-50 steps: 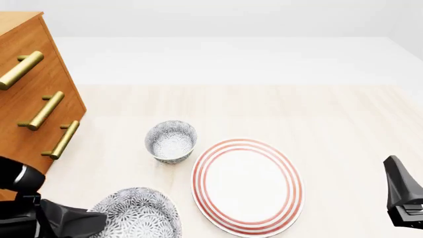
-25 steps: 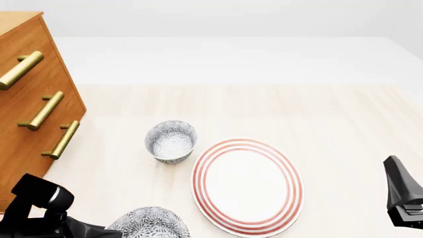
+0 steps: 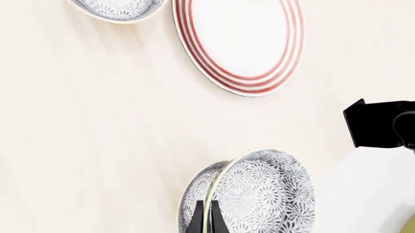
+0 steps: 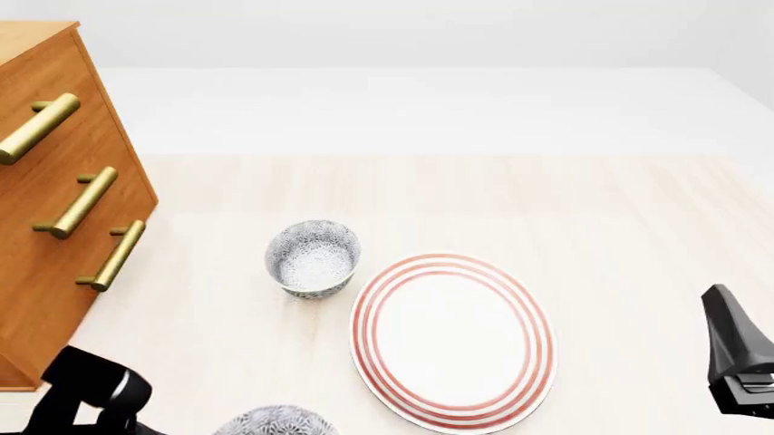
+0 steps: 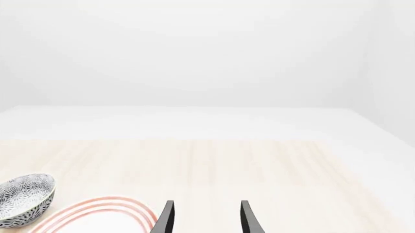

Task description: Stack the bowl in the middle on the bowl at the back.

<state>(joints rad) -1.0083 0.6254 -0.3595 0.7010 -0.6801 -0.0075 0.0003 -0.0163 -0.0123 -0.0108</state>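
Note:
The bowl in the middle (image 3: 263,191), wide with a grey floral speckle, hangs tilted on edge above the table. My left gripper (image 3: 208,219) is shut on its rim. In the front view only the top of this bowl (image 4: 275,421) shows at the bottom edge, beside my left arm (image 4: 87,390). The bowl at the back (image 4: 312,258), narrower and deeper, stands upright on the table left of the plate; it also shows as the bowl at the back (image 3: 116,7) and the bowl at the back (image 5: 23,196). My right gripper (image 5: 204,218) is open and holds nothing, low at the table's right side.
A red-ringed white plate (image 4: 451,340) lies flat right of the bowls. A wooden drawer chest (image 4: 61,208) with brass handles stands at the left. The right gripper's body (image 4: 738,362) sits at the right edge. The light wood table (image 4: 581,217) stretches behind.
The left arm has drawn the wide bowl toward the near edge, so it has slid down almost out of the front view. The right arm has not moved.

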